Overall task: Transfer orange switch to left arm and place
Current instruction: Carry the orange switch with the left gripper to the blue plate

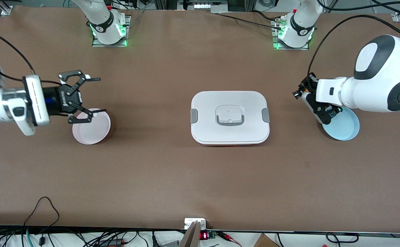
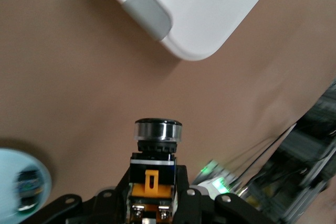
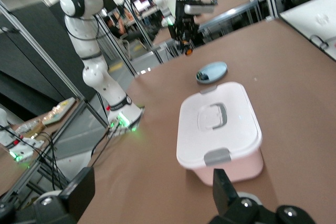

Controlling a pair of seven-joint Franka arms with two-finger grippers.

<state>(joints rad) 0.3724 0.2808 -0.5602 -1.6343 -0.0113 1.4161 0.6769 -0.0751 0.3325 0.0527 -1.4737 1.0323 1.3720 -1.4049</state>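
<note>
Two arms reach in from my bases along the desk's edge, each holding its tool well above its own end of the desk. My left tool (image 1: 301,93) hangs above the bare brown top just beside the pale blue plate (image 1: 344,127), clamped on the orange switch (image 1: 297,92), which points toward the box (image 1: 230,117). My right tool (image 1: 83,97) hovers over the rim of the pink plate (image 1: 92,128), its fingers (image 1: 90,79) spread wide with nothing between them.

From the front the switch is only a small dark speck at the tip of my left tool. My left wrist view shows it plainly: a black cap with a clear collar (image 2: 158,129), a black and orange body pinched between my fingers (image 2: 205,203), a corner of the box with one grey clip (image 2: 148,13), and a small dark object lying in the blue plate (image 2: 23,182). My right wrist view looks along the desk across the box lid and its recessed grey handle (image 3: 214,115) to the blue plate (image 3: 212,71) and my left tool (image 3: 185,38) raised above it.

The desk (image 1: 200,185) is covered in plain brown; the box sits at its middle, between the two plates. Cables trail along the desk edge nearest the front camera, and metal frames and other benches fill the room.
</note>
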